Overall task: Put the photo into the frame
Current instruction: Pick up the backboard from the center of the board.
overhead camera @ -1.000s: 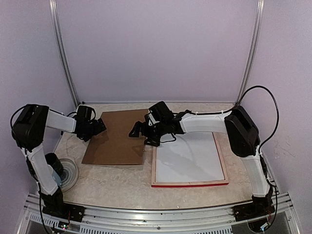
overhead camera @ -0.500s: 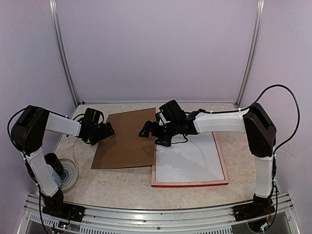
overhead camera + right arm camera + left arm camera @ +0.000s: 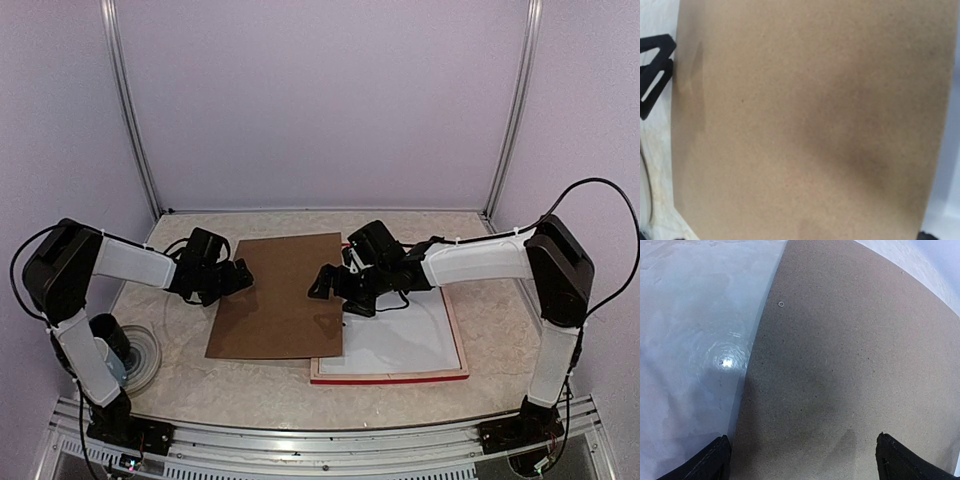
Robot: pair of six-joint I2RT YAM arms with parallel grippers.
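Note:
The frame point(image 3: 390, 378) lies at the right of the table, its red front edge towards me. The photo point(image 3: 410, 335) lies inside it, plain white back up. A brown cardboard backing board point(image 3: 280, 295) lies left of centre, and its right edge overlaps the frame's left side. My left gripper point(image 3: 238, 278) is at the board's left edge. In the left wrist view its fingers stand wide apart point(image 3: 802, 460) over the board point(image 3: 840, 365). My right gripper point(image 3: 330, 285) is over the board's right part. The board point(image 3: 805, 125) fills most of the right wrist view, with a black piece at the upper left edge.
A grey round disc with a dark cylinder point(image 3: 135, 355) sits at the left front, beside the left arm. A black cable point(image 3: 400, 300) loops by the right wrist. Purple walls and metal posts close in the back and both sides.
The board has slid to the right and now overlaps the frame's left side. Both grippers have moved right with it.

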